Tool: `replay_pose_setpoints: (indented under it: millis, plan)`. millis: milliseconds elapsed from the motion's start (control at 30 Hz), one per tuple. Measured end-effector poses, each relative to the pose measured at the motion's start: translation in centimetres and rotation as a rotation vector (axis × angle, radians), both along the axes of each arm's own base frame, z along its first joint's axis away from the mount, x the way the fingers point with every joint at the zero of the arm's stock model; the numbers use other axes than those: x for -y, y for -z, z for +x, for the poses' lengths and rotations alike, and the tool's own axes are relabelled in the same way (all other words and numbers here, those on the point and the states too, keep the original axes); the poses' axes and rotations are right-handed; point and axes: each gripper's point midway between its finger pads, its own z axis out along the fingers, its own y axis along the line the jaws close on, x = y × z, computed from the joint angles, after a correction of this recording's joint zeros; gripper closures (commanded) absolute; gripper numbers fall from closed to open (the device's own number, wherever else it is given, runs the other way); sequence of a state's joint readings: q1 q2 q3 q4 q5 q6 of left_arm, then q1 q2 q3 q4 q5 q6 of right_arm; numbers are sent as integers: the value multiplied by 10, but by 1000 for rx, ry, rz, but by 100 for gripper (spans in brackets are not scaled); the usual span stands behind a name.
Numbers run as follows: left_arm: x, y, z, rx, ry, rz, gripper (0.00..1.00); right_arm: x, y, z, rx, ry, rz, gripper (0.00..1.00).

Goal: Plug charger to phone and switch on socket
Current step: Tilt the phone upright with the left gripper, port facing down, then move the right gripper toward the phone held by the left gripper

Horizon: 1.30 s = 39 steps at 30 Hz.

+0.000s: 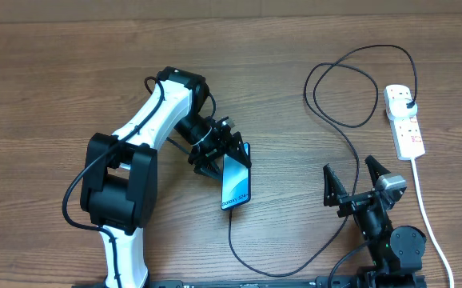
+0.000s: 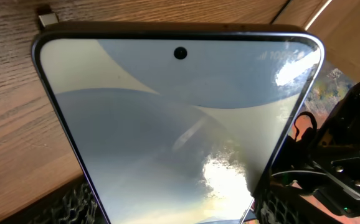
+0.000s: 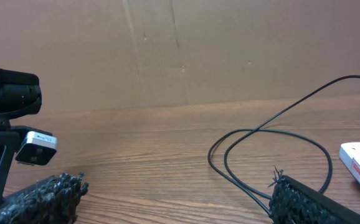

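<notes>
1. Left gripper (image 1: 229, 158): clamped across the width of the phone (image 1: 236, 182), pads on both long edges, handset held tilted near the middle of the table (image 1: 55, 80)
2. Phone: blue screen facing up in the overhead view; camera hole and glare seen in the left wrist view
3. Charger (image 1: 351, 144): thin black cable lying loose on the table, sweeping right, then looping up to the socket (image 1: 404, 122); connector tip bare, not in the phone
4. Socket: white strip at far right, black plug (image 1: 408, 102) in its far outlet, white cord (image 1: 427, 212) trailing down
5. Right gripper (image 1: 355, 178): jaws spread wide, empty, just left of the white cord
</notes>
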<state>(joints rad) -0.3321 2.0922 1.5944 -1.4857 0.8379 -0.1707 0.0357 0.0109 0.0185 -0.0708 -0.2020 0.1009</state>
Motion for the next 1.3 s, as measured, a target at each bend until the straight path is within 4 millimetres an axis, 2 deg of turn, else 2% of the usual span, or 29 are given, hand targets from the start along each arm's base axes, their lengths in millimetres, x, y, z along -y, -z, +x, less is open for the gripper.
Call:
replay_pose_setpoints:
  millis: [767,900,1067,1200,1300]
  plan:
    - [8,-5,4,15,-10,-62,29,0,0,0,1,0,0,0]
    - [8,-5,5,18,-12,-67,29,-6,-6,-2,23,-34,12,0]
    - [9,-5,6,30,-8,-76,29,-22,-1,-7,-24,-136,83,0]
    - [10,-4,8,44,-8,-82,29,-29,17,-10,-150,-169,159,0]
    - [11,-3,11,63,-4,-91,30,-31,10,-15,-214,-177,187,0]
